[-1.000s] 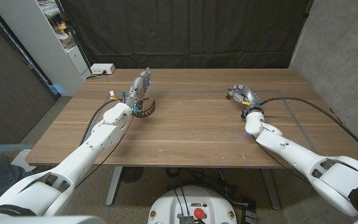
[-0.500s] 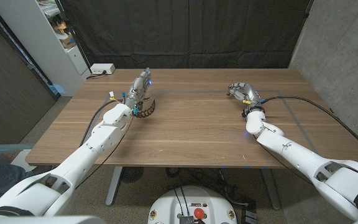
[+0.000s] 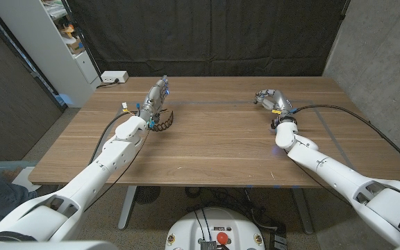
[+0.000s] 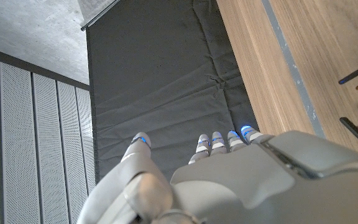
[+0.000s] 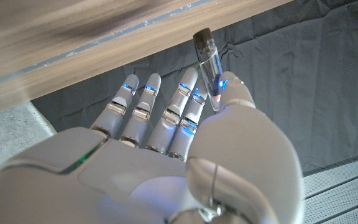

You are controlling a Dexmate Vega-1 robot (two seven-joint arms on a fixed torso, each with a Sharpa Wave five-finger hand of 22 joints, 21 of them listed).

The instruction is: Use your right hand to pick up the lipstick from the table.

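The lipstick [image 5: 209, 68], a clear tube with a dark cap, is pinched between the thumb and a finger of my right hand [image 5: 166, 155]. In the head view my right hand [image 3: 273, 101] hangs just over the far right part of the wooden table [image 3: 214, 149], its fingers curled in. My left hand [image 3: 157, 96] stands at the far left of the table with its fingers stretched out and nothing in them. The left wrist view shows the same straight fingers [image 4: 219, 142] against the black curtain.
A white box [image 3: 113, 77] with a cable sits at the table's far left corner. A black cable [image 3: 346, 116] trails from my right wrist across the right side. A pale shelf unit [image 3: 64, 42] stands beyond the left edge, a concrete wall on the right.
My right hand has risen a little, still with the lipstick in it. The left arm has kept still.
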